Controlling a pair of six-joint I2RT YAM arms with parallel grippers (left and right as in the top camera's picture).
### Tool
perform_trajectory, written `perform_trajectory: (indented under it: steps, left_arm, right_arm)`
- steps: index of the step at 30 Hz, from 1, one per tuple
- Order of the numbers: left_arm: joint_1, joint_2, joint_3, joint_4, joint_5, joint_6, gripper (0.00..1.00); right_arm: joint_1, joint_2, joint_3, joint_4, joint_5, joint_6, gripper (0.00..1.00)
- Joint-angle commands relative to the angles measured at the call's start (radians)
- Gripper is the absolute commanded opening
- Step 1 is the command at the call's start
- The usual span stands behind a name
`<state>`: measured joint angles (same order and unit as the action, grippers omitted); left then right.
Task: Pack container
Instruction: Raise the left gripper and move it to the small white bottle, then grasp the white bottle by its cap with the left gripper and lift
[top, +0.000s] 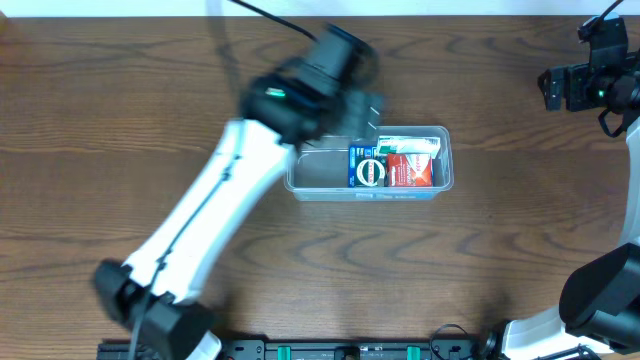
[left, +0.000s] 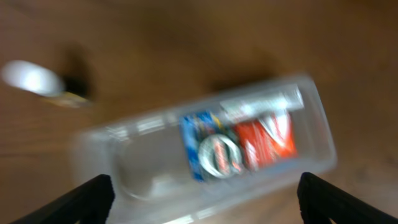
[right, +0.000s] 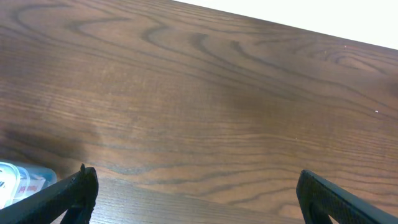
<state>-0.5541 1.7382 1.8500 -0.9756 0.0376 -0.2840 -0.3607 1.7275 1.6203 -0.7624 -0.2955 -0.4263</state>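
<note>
Saw the container (top: 315, 175) in the middle of the table (top: 100, 90), by the left gripper (left: 199, 199) — wide open, empty, same as the right gripper (right: 198, 193). Looked light, bendy, slippery — best pinched at the rim.

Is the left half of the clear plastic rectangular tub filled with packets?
No, the tub's left half is bare; the blue packet and red packet sit rightward.

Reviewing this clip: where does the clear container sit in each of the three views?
Overhead: the container lies just right of centre on the table.
Left wrist: it runs across the middle and lower frame, blurred.
Right wrist: only a sliver shows at the bottom-left edge, probably the container.
Shared landmark: the red packet in the container's right end, also clear in the left wrist view.
</note>
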Motion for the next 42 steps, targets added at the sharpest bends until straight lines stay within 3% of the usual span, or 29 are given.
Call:
perform_trajectory:
  steps: [1,8,17,28,42]
  left_arm:
    - [0.127,0.017,0.006,0.014,-0.065,0.075,1.0]
    - [0.303,0.084,0.006,0.1,-0.015,0.225,0.98]
    - [0.322,0.212,0.006,0.129,0.054,0.366,0.98]
    - [0.322,0.369,0.006,0.175,0.086,0.404,0.98]
    - [0.322,0.428,0.001,0.219,0.081,0.426,0.98]
  right_arm:
    - [-0.006,0.006,0.003,-0.001,-0.007,0.011,0.99]
    - [-0.006,0.006,0.003,-0.001,-0.007,0.011,0.99]
    - [-0.006,0.006,0.003,-0.001,-0.007,0.011,0.99]
    - [-0.006,0.006,0.003,-0.001,-0.007,0.011,0.99]
    - [-0.006,0.006,0.003,-0.001,-0.007,0.011,0.99]
